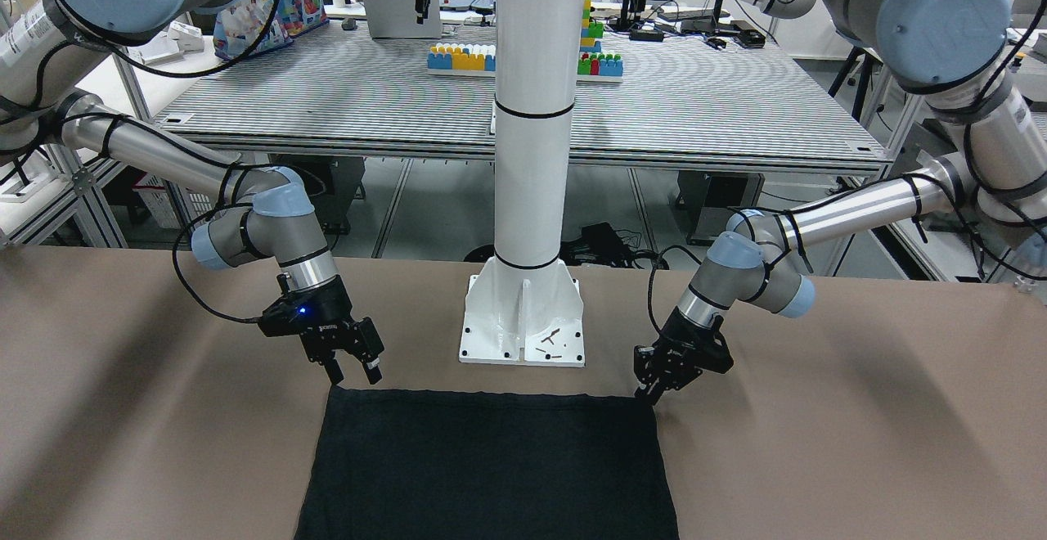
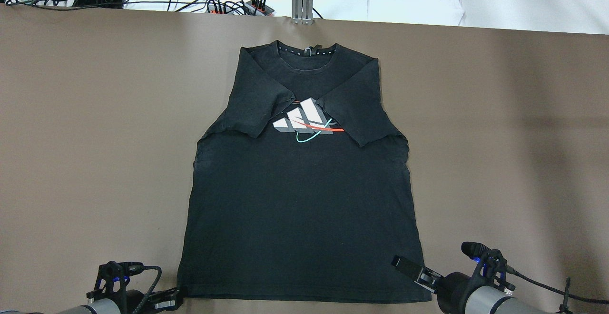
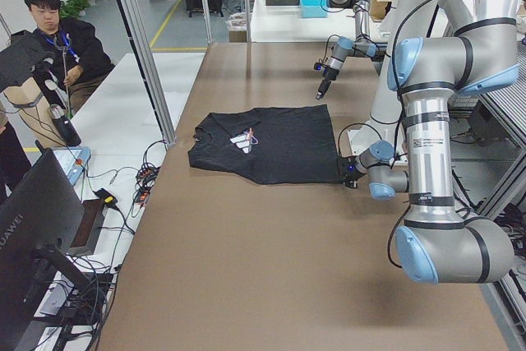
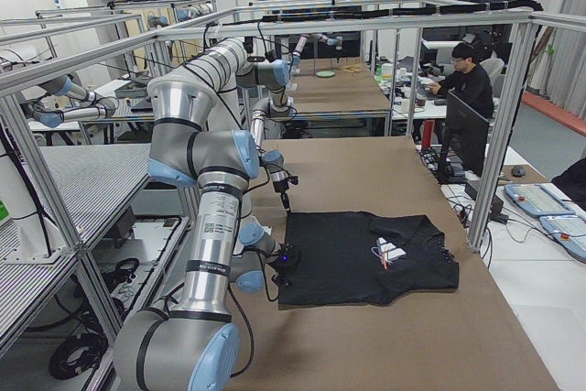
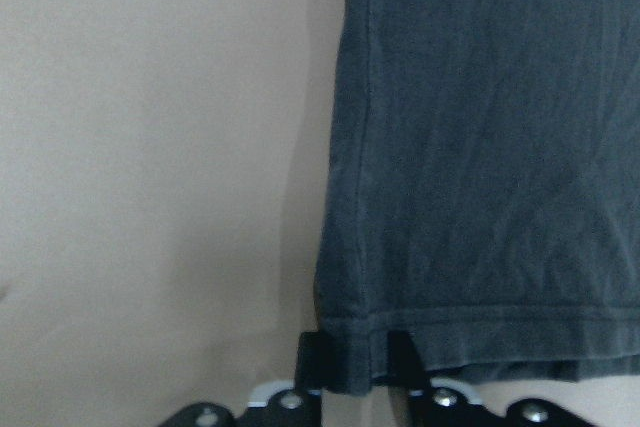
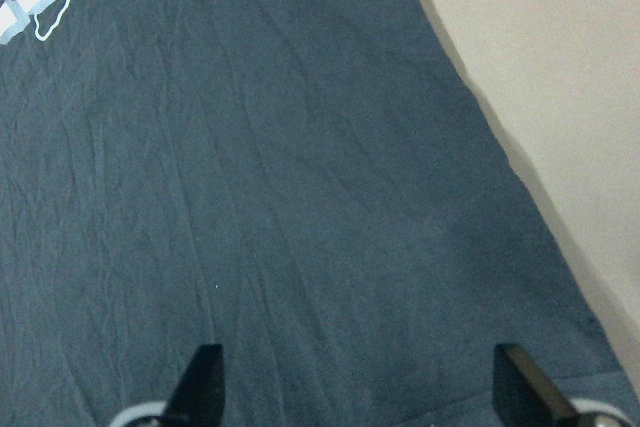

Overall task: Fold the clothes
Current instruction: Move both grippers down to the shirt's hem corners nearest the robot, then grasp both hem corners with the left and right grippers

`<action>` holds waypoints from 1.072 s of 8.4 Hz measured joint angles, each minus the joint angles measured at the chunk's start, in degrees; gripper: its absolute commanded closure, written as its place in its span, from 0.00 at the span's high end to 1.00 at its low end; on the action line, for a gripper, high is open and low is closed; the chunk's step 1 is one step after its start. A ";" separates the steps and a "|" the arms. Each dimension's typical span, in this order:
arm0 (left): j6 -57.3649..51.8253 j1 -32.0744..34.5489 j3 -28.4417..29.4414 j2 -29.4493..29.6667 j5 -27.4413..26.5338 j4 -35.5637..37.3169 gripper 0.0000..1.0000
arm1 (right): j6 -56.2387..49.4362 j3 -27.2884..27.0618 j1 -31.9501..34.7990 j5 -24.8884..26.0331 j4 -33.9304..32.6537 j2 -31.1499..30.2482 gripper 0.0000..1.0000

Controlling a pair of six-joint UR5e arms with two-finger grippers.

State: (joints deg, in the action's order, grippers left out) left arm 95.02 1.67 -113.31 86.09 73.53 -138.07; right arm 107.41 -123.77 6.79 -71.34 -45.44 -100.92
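Note:
A black T-shirt (image 2: pixel 304 200) with a white logo (image 2: pixel 304 119) lies flat on the brown table, its sleeves folded in over the chest. It also shows in the front view (image 1: pixel 491 466). My left gripper (image 1: pixel 650 393) is low at the hem's left corner. In the left wrist view (image 5: pixel 358 362) its fingers (image 5: pixel 318 357) stand close together with the hem corner (image 5: pixel 355 372) between them. My right gripper (image 1: pixel 356 376) is open and empty, just above the hem's right corner. In the right wrist view (image 6: pixel 365 377) its fingers (image 6: pixel 205 372) stand wide apart over the cloth (image 6: pixel 280 197).
The white pedestal base (image 1: pixel 523 319) stands just behind the hem, between the two arms. Cables and power strips (image 2: pixel 228 4) and a white sheet (image 2: pixel 414 4) lie beyond the table's far edge. Bare brown table (image 2: pixel 71 138) lies on both sides of the shirt. An operator (image 3: pixel 57 39) sits beyond the far edge.

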 measured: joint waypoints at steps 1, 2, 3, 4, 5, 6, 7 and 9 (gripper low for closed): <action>-0.01 0.00 0.01 -0.02 -0.01 0.04 0.00 | -0.05 0.78 0.00 -0.01 -0.01 -0.06 0.95; -0.05 0.00 0.01 0.00 -0.04 0.07 0.00 | -0.19 1.78 -0.06 -0.02 -0.04 -0.30 0.94; -0.08 0.00 0.02 0.07 -0.05 0.08 0.00 | -0.33 2.59 -0.62 0.01 -0.06 -1.31 0.91; -0.12 0.00 0.06 0.14 -0.05 0.08 0.00 | -0.45 3.04 -1.33 0.06 -0.04 -2.37 0.85; -0.13 0.00 0.05 0.17 -0.05 0.08 0.00 | -0.42 3.59 -2.18 0.26 -0.02 -3.01 0.72; -0.15 0.00 0.04 0.20 -0.06 0.08 0.00 | -0.51 4.34 -2.84 0.68 -0.01 -3.30 0.53; -0.17 0.00 0.10 0.25 -0.06 0.08 0.00 | -0.47 4.92 -3.32 0.98 0.00 -3.42 0.42; -0.19 0.00 0.23 0.33 -0.06 0.08 0.00 | -0.31 5.77 -4.03 1.34 0.00 -3.41 0.35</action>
State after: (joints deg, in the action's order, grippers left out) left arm 94.84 1.67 -113.07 86.42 73.48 -137.99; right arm 107.09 -118.00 2.76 -70.00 -45.44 -104.33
